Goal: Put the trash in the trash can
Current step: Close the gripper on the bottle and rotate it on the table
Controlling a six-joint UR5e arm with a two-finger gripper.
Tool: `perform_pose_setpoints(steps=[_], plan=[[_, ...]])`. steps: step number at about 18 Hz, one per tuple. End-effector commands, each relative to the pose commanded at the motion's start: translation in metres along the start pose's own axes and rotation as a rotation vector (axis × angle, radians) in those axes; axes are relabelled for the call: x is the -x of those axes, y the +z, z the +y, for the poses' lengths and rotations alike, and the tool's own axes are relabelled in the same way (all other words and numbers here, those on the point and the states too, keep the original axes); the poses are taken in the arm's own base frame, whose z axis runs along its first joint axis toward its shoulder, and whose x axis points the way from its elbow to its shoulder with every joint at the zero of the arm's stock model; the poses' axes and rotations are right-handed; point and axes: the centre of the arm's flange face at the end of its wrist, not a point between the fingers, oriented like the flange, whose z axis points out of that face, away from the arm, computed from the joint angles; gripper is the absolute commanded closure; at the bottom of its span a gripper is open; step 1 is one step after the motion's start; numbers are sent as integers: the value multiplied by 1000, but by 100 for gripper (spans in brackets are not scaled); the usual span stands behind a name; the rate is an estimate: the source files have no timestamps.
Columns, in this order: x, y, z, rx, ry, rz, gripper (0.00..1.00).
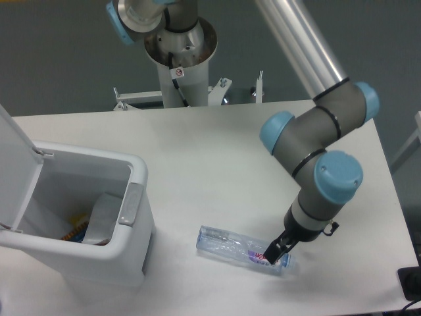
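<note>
Jaws straddle the labelled end of the bottle; gripper is open, not clamped on it. Bottle lies flat on the table, just right of the trash can, lid up. Grip firmly before lifting: thin plastic, off-centre hold, free end will likely droop. Clear the rim.
</note>
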Motion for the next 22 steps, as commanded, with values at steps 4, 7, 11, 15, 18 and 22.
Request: perform_pose_setpoints(steps=[4,7,11,15,18,22], plan=[[-6,23,12,34,-153,-17,0],[-8,21,10,21,-228,-14,0],[-14,30,9,-11,-249,-37,21],[-18,33,10,-13,-244,-41,47],[-18,29,10,-21,-241,-39,49],[-19,-4,12,-84,-218,-70,49]])
